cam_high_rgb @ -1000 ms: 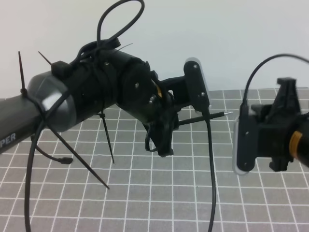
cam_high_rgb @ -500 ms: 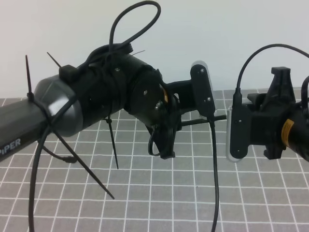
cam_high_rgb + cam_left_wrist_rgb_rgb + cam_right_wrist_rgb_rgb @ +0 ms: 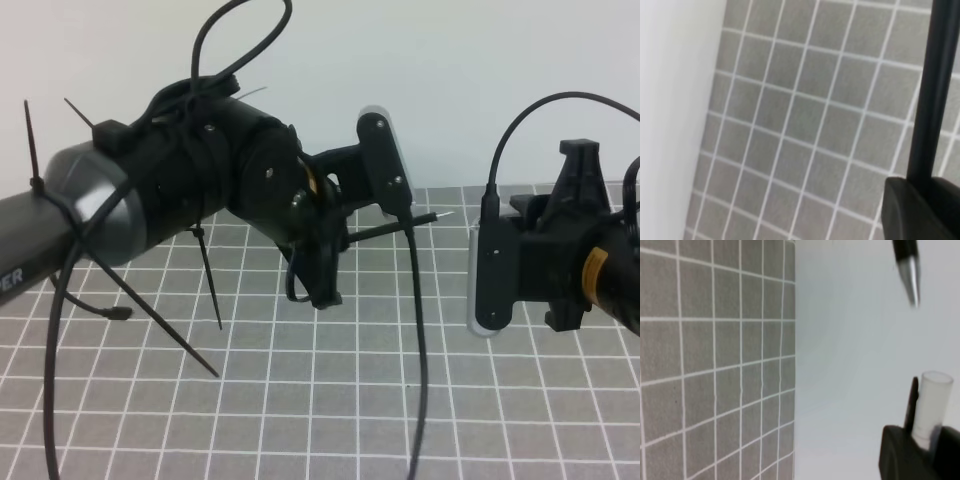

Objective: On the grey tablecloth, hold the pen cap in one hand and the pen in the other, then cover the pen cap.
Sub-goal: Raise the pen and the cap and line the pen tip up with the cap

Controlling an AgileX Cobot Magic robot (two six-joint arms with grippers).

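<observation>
**Pen and cap held apart, tip facing open end**

Exterior high view: left gripper [image 3: 352, 232] raised above the grey tablecloth [image 3: 330, 400], jaws clamped on the pen [image 3: 395, 226]. Pen shaft roughly level, silvery tip aimed toward 3 o'clock, stopping short of the right gripper [image 3: 487, 283], with a clear gap between them. Right gripper at 3 o'clock of the pen, its pale-edged face turned toward the tip; pen cap hidden in this view. Black cable [image 3: 416, 350] hanging from the left arm toward 6 o'clock; cable ties [image 3: 150, 310] sticking out at 7 o'clock.

Left wrist view: pen [image 3: 935, 90] as a dark shaft running from 6 to 12 o'clock along the right edge, held at its lower end by dark jaws, grid cloth [image 3: 805, 130] behind.

Right wrist view: pen cap [image 3: 931, 407] upright, translucent, open end toward 12 o'clock, right gripper [image 3: 918, 452] jaws clamped on its base. Pen tip [image 3: 910, 272] at 12 o'clock of the cap, well apart from it, pointing down toward 6 o'clock, slightly left of the cap's axis.
</observation>
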